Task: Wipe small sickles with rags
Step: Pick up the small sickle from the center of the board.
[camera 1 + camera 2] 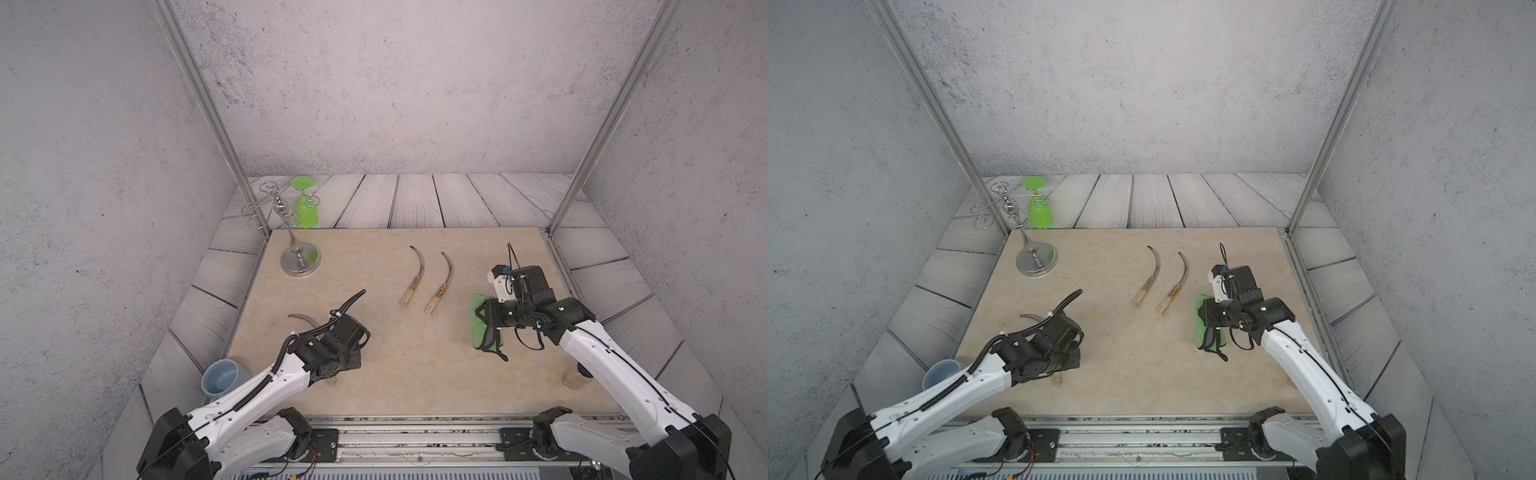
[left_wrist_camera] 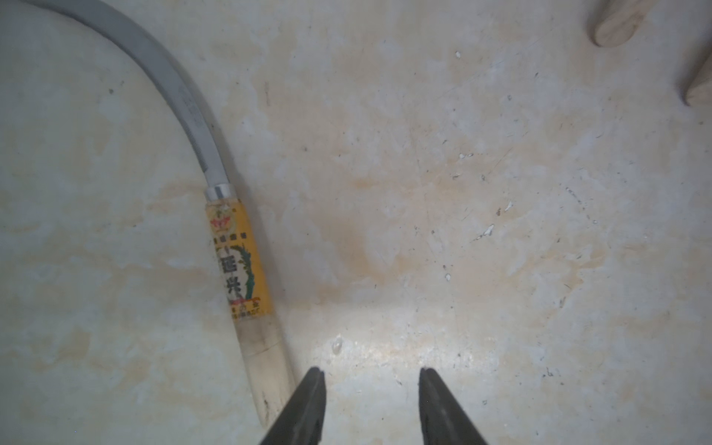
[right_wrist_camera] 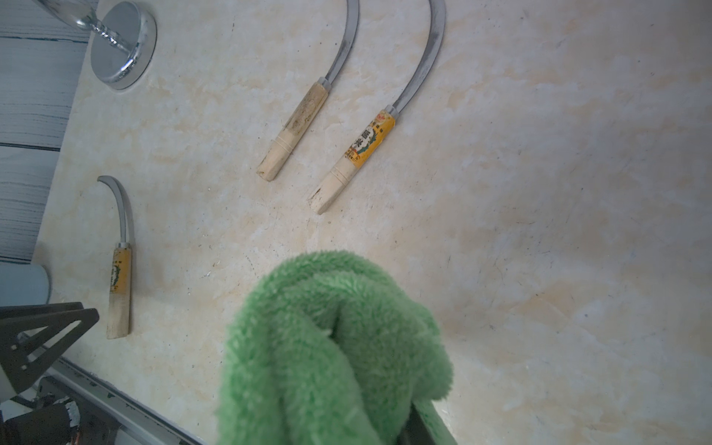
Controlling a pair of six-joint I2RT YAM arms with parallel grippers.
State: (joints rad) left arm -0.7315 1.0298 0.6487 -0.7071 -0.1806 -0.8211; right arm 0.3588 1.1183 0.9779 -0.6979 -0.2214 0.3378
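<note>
- We see a chrome stand (image 1: 300, 259) with wire rings on the far left corner of the beige slab (image 1: 395, 374).
- A green glass (image 1: 306, 210) hangs upside down on it.
- A light blue cup (image 1: 222, 376) is near the slab's near left corner.

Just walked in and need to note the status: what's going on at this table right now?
The right gripper holds a bunched green rag, clear of every sickle. The left gripper is open and empty, just beside the handle end of a labelled sickle lying flat on the table. A plain-handled sickle and a second labelled sickle lie side by side mid-table. Nothing is being wiped right now.
</note>
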